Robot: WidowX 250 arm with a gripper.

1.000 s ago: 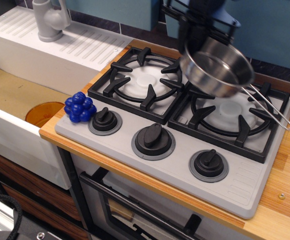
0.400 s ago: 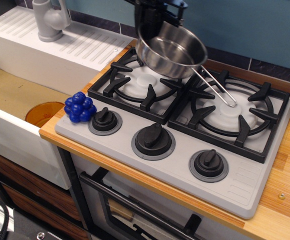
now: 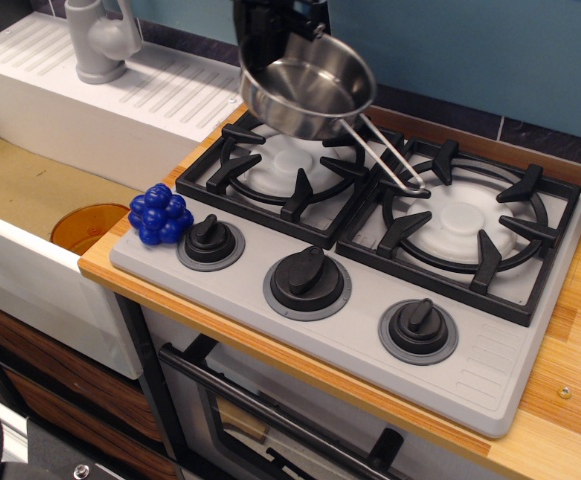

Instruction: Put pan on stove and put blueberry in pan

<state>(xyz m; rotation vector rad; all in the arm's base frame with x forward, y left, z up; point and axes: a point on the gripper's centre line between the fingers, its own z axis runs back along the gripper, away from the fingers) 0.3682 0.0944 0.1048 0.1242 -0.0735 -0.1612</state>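
Steel catches our eye first: the pan (image 3: 308,87) hangs tilted in the air above the rear of the left burner grate (image 3: 286,165), near the back edge of the counter (image 3: 570,370). We see its open side turned toward the camera, and its thin wire handle (image 3: 385,160) slants down and to the right, its loop ending over the left part of the right burner grate. We cannot tell whether the loop touches the metal there. The black gripper (image 3: 275,30) stands at the pan's far rim, pinched onto it and carrying it, though the rim hides the fingertips and the top of the view cuts off most of the tool.

Below it the grey stove (image 3: 480,375) fills the middle of the wooden counter. The right burner grate (image 3: 465,225) is bare, and three black knobs (image 3: 308,280) line the stove's front edge.

We find the blueberry (image 3: 160,214) at the stove's front left corner, just beside the leftmost knob and close to the counter's left edge, well apart from the pan.

Past that edge lies the sink basin (image 3: 30,190) with an orange disc (image 3: 88,226) in it. A white drainboard (image 3: 140,100) and a grey faucet (image 3: 100,40) sit toward the back left corner. An oven door handle (image 3: 270,415) runs under the counter's front edge.
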